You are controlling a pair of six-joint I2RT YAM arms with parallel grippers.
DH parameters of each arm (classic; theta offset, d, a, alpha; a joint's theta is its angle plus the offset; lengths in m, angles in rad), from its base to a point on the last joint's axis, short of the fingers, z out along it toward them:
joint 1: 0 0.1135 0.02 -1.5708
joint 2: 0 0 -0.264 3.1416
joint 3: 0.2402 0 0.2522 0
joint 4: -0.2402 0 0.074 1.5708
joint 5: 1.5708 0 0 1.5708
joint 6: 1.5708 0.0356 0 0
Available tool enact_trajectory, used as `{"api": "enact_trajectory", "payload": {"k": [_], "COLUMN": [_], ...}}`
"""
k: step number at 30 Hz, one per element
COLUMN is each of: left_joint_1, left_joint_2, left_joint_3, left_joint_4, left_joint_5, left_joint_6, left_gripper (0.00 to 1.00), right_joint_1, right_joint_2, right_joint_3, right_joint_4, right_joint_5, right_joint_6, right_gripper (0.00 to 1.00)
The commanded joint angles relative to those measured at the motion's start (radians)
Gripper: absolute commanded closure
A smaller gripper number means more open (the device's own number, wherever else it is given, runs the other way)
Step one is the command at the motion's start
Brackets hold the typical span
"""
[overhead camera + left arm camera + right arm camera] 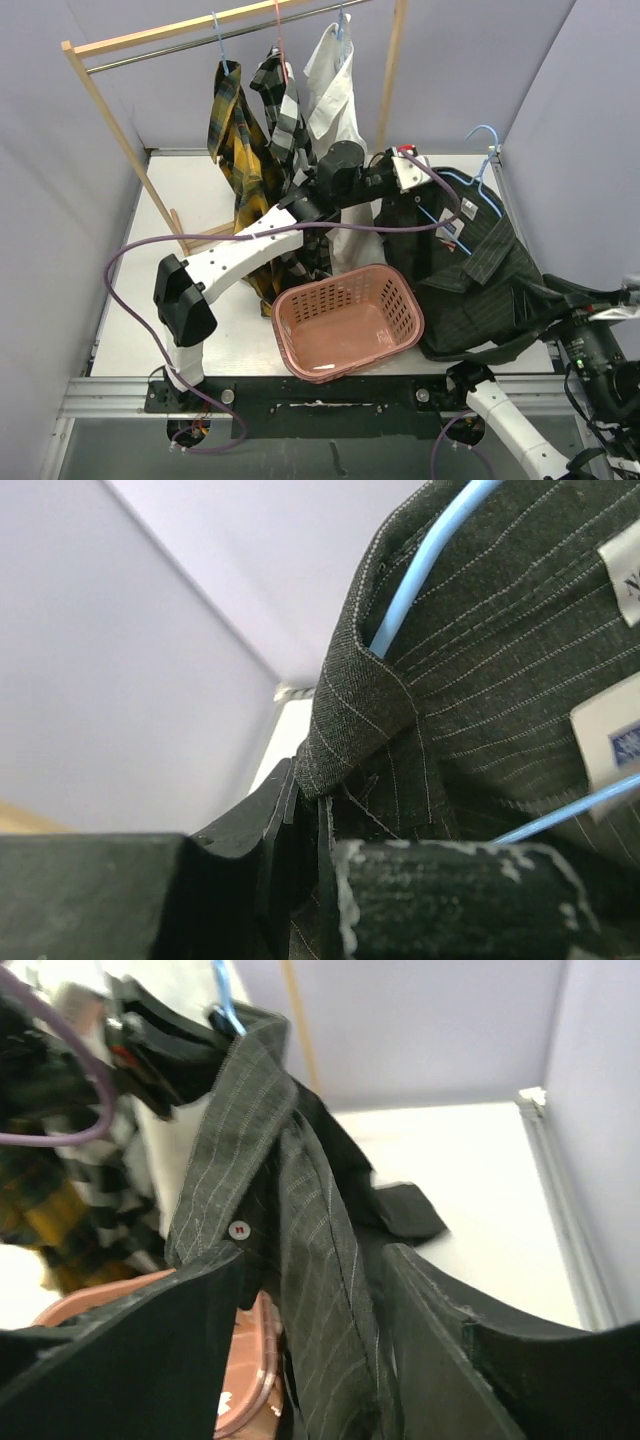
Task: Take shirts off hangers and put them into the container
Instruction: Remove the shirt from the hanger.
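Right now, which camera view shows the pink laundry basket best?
The top external view: the whole pink laundry basket shows, rim and slotted walls. The right wrist view catches only part of its rim behind the striped black shirt. The left wrist view shows none.

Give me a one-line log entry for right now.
left gripper: shut on black shirt collar | right gripper: open, shirt fabric between jaws | blue hanger: inside black shirt | pink basket: no shirts
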State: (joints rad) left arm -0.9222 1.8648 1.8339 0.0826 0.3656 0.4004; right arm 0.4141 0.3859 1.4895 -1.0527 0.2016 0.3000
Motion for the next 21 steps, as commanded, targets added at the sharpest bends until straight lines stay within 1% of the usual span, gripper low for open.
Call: {"api": "enact_trajectory", "payload": {"k": [1, 3, 5, 8, 10, 14, 18, 21], "left_joint_1": [-0.022, -0.027, -0.027, -0.024, -0.025, -0.029, -0.030, -0.030], "left_joint_2": [0.038, 0.043, 0.043, 0.053, 0.057, 0.038, -0.027, -0.082], "left_joint_3": [0.148, 0.148, 0.156, 0.197, 0.222, 0.241, 0.164, 0.138], "left_joint_4": [-0.133, -0.141, -0.153, -0.216, -0.255, -0.316, -0.295, -0.316], "left_joint_5": [-0.318, -0.412, -0.503, -0.624, -0.678, -0.707, -0.689, -0.667], "left_joint_6": [0.179, 0.245, 0.269, 0.294, 0.294, 0.257, 0.230, 0.188], "left_gripper": [1.00, 1.00, 1.00, 1.00, 1.00, 1.00, 1.00, 1.00], "right_joint_1": [-0.006, -0.015, -0.026, -0.040, -0.045, -0.055, -0.056, -0.055], "right_joint_2": [0.094, 0.102, 0.114, 0.148, 0.176, 0.228, 0.253, 0.268], "right_joint_3": [0.008, 0.002, 0.004, 0.012, 0.014, -0.003, -0.062, -0.118], "right_joint_4": [-0.111, -0.116, -0.116, -0.105, -0.095, -0.068, -0.004, 0.048], "right_joint_5": [0.227, 0.269, 0.297, 0.304, 0.295, 0.261, 0.179, 0.101], "right_joint_6": [0.025, 0.032, 0.031, 0.016, 0.011, 0.008, 0.016, 0.030], "right_gripper": [0.39, 0.36, 0.36, 0.36, 0.36, 0.35, 0.36, 0.36]}}
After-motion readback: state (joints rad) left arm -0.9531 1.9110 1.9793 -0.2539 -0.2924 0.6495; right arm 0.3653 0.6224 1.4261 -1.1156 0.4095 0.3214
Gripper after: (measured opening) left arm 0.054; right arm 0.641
